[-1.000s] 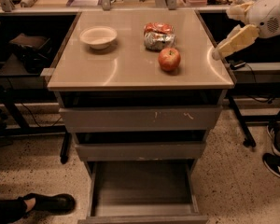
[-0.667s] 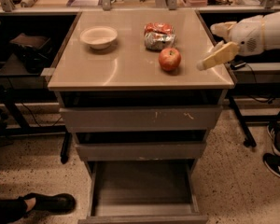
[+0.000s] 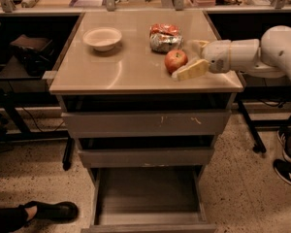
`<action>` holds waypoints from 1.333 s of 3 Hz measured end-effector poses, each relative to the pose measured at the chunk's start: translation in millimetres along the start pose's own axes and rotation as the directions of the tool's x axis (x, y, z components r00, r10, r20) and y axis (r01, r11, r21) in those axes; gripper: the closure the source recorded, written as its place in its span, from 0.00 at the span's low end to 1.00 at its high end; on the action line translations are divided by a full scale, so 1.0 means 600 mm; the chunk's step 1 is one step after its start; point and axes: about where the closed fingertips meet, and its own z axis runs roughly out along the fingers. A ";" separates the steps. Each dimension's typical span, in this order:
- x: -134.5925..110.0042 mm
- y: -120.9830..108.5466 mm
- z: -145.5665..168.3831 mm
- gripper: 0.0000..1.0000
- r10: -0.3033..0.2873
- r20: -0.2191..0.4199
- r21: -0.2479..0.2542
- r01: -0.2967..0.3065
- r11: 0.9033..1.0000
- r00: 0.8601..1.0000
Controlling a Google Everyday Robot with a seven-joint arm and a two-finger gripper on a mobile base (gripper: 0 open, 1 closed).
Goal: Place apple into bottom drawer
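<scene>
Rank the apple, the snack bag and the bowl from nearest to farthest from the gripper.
1. Apple, right beside the open gripper, front right.
2. Snack bag, just behind the apple.
3. Bowl, far over on the left.

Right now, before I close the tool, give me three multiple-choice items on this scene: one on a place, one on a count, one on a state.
1. Where is the apple?
A. In the bowl
B. On the cabinet top, in front of the foil bag
C. In the bottom drawer

2. How many drawers does the cabinet have?
A. Two
B. Three
C. Four

3. The bottom drawer is:
A. Pulled out
B. Shut flush
C. Taken off and lying on the floor

Answers:
1 B: the apple sits on the top, and the tool reaches in from the right with its fingers open just beside it.
2 B: three grey fronts are stacked.
3 A: its grey floor shows.
</scene>
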 end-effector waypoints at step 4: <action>0.055 -0.062 0.087 0.00 -0.015 -0.107 0.199 0.036 0.979 0.994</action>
